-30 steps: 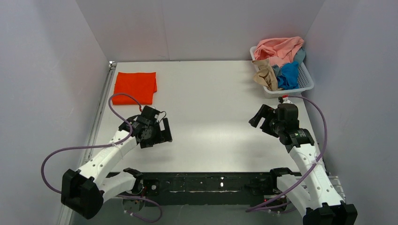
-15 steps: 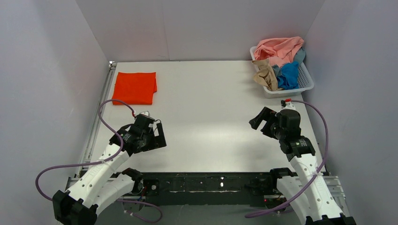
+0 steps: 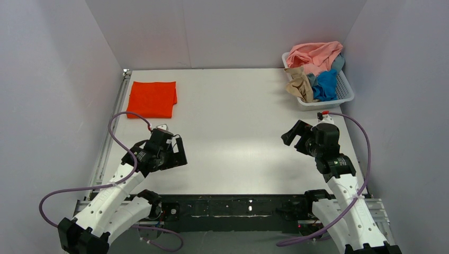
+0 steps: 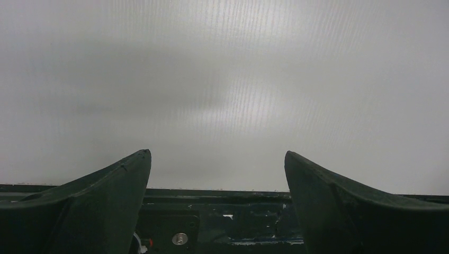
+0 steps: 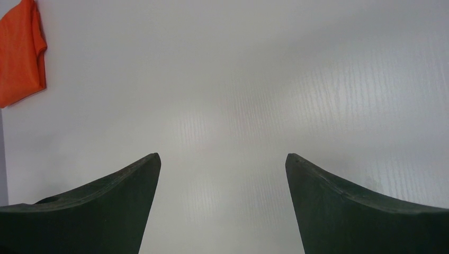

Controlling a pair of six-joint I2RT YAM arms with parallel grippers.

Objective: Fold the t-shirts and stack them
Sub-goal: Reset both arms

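Observation:
One bright orange-red t-shirt (image 3: 152, 98) lies folded flat at the table's far left; its edge also shows in the right wrist view (image 5: 18, 53). The salmon pink (image 3: 316, 54), tan-beige (image 3: 299, 84) and blue (image 3: 325, 84) t-shirts are heaped crumpled in the white basket (image 3: 347, 94) at the far right. My left gripper (image 3: 179, 153) (image 4: 217, 153) hangs open over bare table near the front edge, well short of the orange shirt. My right gripper (image 3: 294, 136) (image 5: 222, 156) is open and empty, in front of the basket.
White walls close in the table on three sides. A metal rail (image 3: 113, 124) runs along the left edge. A black bar (image 3: 238, 203) (image 4: 222, 233) carries the arm bases along the near edge. Purple cables (image 3: 119, 117) loop from both arms.
My left arm has drawn back from near the orange shirt toward the front edge, then held still. The right gripper has shifted slightly nearer. Both stay open.

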